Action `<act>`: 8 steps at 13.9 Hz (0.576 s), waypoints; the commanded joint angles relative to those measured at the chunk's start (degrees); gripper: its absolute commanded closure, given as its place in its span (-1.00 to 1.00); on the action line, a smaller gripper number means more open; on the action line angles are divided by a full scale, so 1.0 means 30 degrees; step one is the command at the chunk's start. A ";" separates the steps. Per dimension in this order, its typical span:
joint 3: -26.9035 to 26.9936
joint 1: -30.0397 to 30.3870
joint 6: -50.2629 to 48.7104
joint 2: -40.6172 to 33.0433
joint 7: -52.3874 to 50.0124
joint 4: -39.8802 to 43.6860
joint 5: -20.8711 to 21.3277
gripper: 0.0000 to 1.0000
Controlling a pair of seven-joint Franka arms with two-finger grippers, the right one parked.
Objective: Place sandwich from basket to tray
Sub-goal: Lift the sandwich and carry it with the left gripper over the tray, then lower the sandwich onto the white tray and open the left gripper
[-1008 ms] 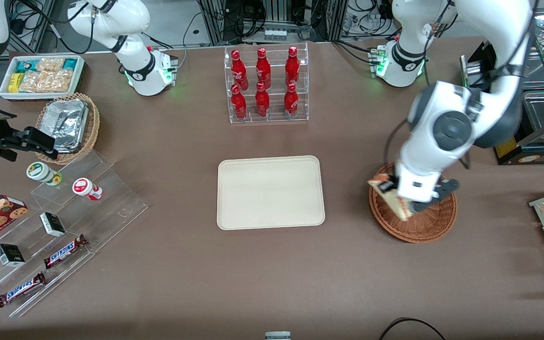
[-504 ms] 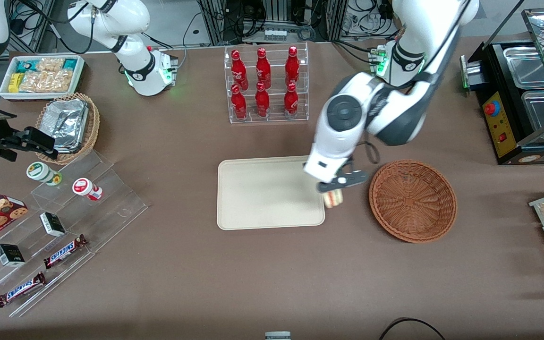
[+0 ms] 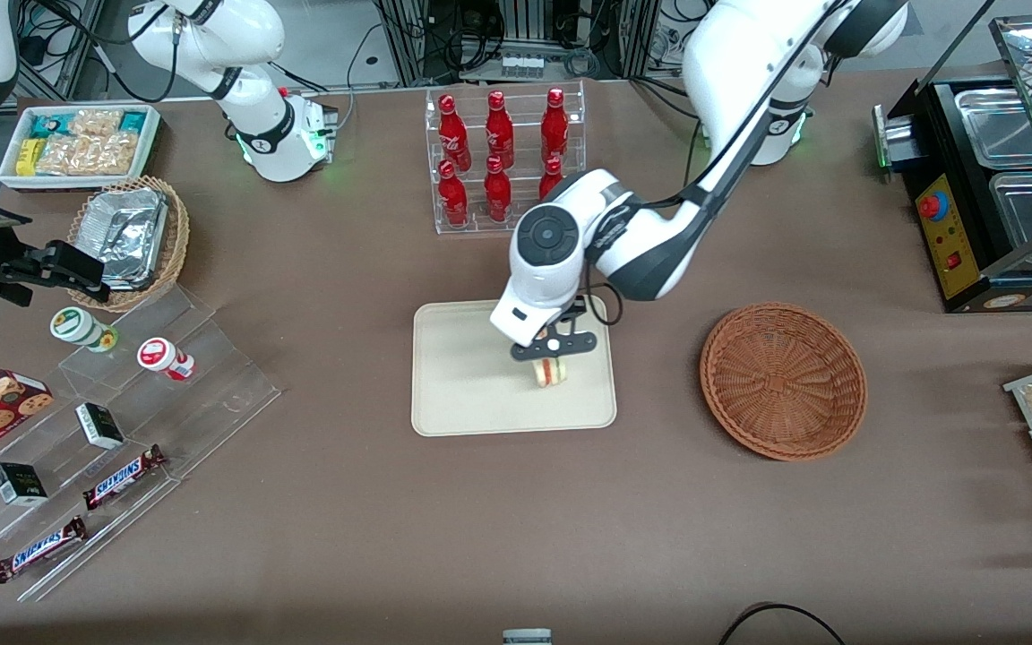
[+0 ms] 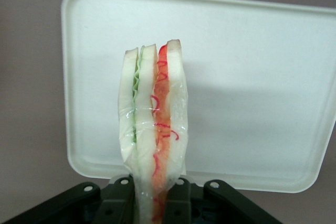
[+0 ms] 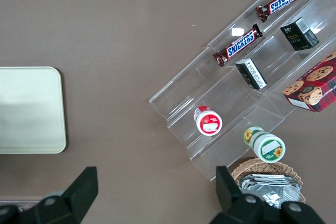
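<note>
Brown bench: the gripper (image 3: 553, 350) hangs over the flat cream rectangular tray (image 3: 462, 394), fingers clamped on the wrapped triangular white-bread sandwich (image 4: 153, 129). Beside it, the round reddish-brown wicker basket (image 3: 783, 381) sits emptied; lowering and release remain.

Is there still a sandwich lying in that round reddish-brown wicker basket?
No, the woven basket holds nothing; the gripper holds the triangular white-bread sandwich over the cream rectangular tray.

tool (image 3: 552, 351) holding sandwich (image 3: 551, 373) above tray (image 3: 462, 376), basket (image 3: 783, 381) beside tray
</note>
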 commanded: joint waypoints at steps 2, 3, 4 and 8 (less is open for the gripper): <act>0.0158 -0.0757 0.1622 0.1623 0.0186 0.0768 0.0991 0.91; 0.0187 -0.1020 0.2034 0.1946 0.0244 0.0797 0.1079 0.91; 0.0187 -0.1168 0.2270 0.2210 0.0216 0.0798 0.1573 0.91; 0.0187 -0.1315 0.2566 0.2768 0.0157 0.0798 0.2310 0.92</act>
